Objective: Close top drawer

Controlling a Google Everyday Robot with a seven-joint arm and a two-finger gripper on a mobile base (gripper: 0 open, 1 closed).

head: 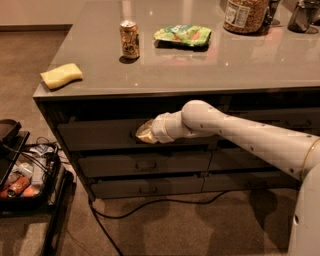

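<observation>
Nearest you, the white arm (260,142) enters from the lower right and reaches left across the cabinet front. On the floor below it, a dark cable (150,205) trails along the cabinet base. At the far left stands a black cart (50,182) loaded with small mixed items.

Your pincer (145,132) is set against the middle of the top drawer (100,135), where it covers the pull. It is closed. The top drawer sits directly under the worktop (210,65). Its front appears to stand slightly out from the cabinet, with a dark gap above it. Two shallower drawers (145,164) lie beneath it, both flush.

On the worktop, a yellow sponge (61,75) lies near the left front corner. Further back stands a drinks can (129,40), upright. Just right of it lies a green packet (182,35), flat. A large jar (245,15) stands at the far edge.
</observation>
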